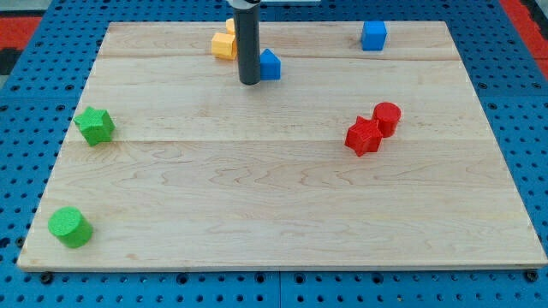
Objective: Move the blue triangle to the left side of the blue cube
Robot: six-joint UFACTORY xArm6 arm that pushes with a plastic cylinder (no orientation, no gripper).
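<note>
The blue triangle (pixel 270 65) lies near the view's top, a little left of centre. The blue cube (pixel 373 36) sits at the view's top right, well to the right of the triangle. My tip (pixel 249 82) rests on the board just left of the blue triangle, touching or almost touching its left side. The rod rises straight up out of the view's top.
A yellow block (pixel 224 44) sits just left of the rod near the top. A red star-like block (pixel 363 135) and a red cylinder (pixel 387 117) touch at the right. A green star (pixel 94 126) and a green cylinder (pixel 69 227) lie at the left. The wooden board (pixel 274 214) is edged by blue pegboard.
</note>
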